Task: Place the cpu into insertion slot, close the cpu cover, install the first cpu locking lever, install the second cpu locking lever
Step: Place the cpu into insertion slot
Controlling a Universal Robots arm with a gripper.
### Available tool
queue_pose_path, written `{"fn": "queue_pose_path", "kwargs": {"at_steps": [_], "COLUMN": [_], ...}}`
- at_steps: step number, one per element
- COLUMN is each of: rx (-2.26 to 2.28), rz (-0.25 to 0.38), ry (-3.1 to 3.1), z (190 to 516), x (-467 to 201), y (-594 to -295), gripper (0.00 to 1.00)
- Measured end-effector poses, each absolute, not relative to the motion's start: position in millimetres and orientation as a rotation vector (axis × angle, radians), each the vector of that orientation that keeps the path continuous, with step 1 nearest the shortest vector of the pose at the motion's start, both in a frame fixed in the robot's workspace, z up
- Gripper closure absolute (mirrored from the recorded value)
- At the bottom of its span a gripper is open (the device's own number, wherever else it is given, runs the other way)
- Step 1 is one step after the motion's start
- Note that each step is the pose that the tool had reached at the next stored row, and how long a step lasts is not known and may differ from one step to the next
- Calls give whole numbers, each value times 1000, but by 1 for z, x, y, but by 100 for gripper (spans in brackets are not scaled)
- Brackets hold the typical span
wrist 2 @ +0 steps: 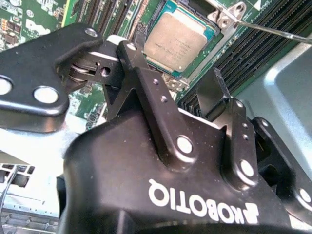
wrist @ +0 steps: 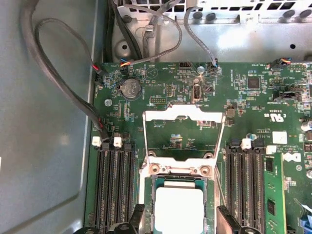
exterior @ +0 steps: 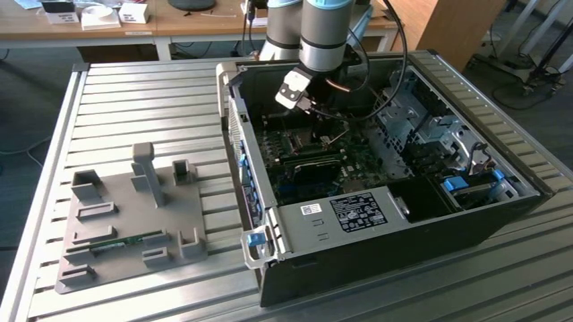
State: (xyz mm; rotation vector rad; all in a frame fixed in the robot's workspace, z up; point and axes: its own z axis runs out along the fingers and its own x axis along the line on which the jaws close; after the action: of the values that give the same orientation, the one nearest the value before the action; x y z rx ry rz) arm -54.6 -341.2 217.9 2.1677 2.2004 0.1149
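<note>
The chip [wrist: 179, 209] lies in the socket [wrist: 146, 192] under the tool [wrist 2: 173, 61], spread apart and empty; the cover [wrist: 184, 113] stands open; a skewed push could bend it.

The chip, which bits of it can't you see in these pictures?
1. First wrist view: the chip is cut off by the picture's edge.
2. Second wrist view: the open gripper hides the near side of the socket.
3. Exterior view: inside the computer case, the chip is too small to make out.
</note>
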Motion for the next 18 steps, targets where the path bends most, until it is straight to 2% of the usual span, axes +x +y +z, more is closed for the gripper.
{"fn": "queue_pose_path", "kwargs": {"at_steps": [6,7,8,10,12,13,14,15,18], "rx": [2168,2168,2168,2168,2168,2168,2168,2168,2168], "rz": [115,115,115,115,115,115,115,115,115], "ry": [2200,2200,2200,2200,2200,2200,2200,2200,2200], "z": [218,218,218,218,218,218,218,218,218], "x": [-55,-55,-55,-55,-55,-55,-55,-55,-55], "y": [-341,-341,-341,-341,-341,-341,-341,-341,-341], "gripper": [33,41,41,53,53,58,58,65,65]}}
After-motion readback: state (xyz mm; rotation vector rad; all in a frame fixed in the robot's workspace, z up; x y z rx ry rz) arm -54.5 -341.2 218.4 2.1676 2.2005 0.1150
